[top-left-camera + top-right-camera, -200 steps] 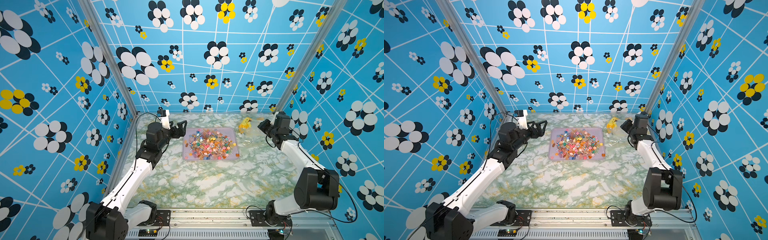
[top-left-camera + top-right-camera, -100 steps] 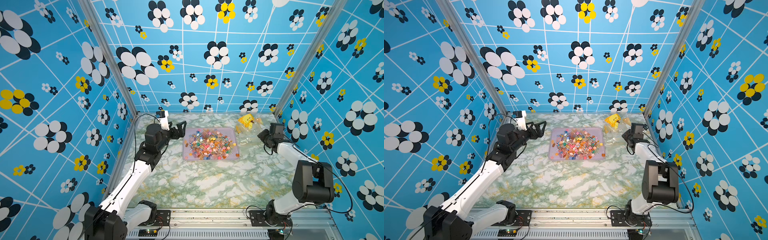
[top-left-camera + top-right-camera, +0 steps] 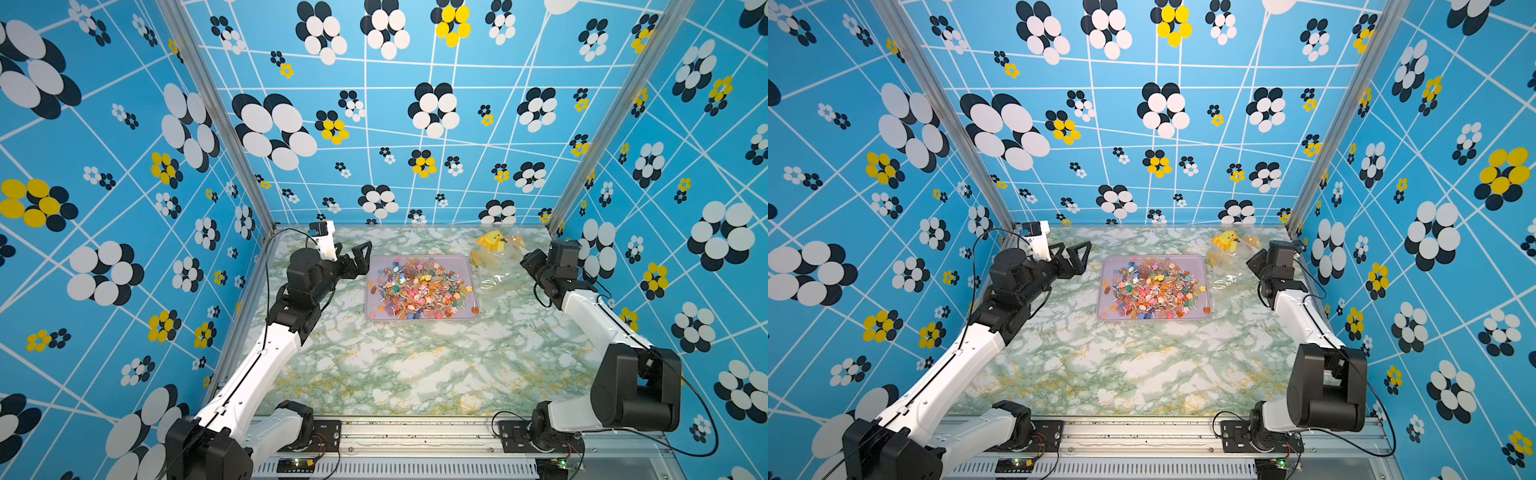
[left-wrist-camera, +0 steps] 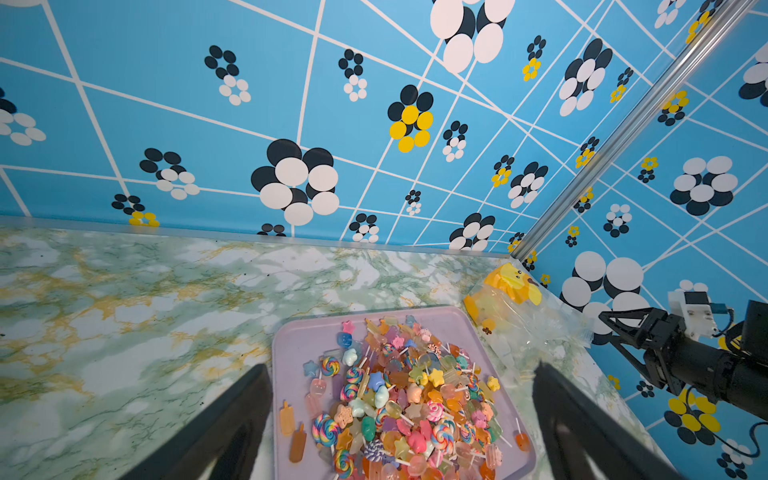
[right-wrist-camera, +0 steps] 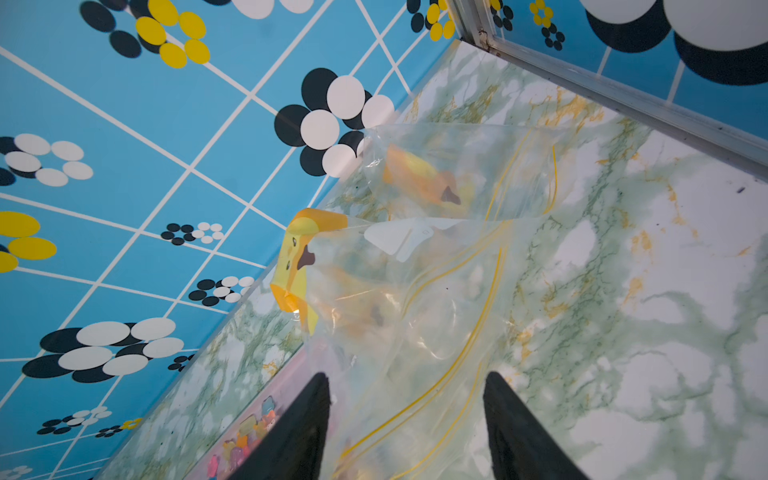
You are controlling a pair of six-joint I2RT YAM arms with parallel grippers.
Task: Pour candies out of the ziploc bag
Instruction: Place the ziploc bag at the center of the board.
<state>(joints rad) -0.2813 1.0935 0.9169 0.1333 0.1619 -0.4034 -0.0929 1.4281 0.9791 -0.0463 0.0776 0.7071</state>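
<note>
tray (image 3: 465, 266): one, pale lilac
table (image 3: 415, 365): one, green-marbled, under the tray
candies (image 3: 419, 289): one heap in the tray, too many to count
lone candy (image 3: 474, 310): one orange piece in the tray, apart from the heap
ziploc bag (image 3: 496, 259): one, clear with a yellow duck print, just beside the tray
grippers: two, left gripper (image 3: 360, 259) and right gripper (image 5: 405, 378), on opposite sides of the tray

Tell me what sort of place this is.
Probably a robot test cell, not a home: a left arm and right arm bolted to a metal rail, a marble-look tabletop, blue flower-print walls.
</note>
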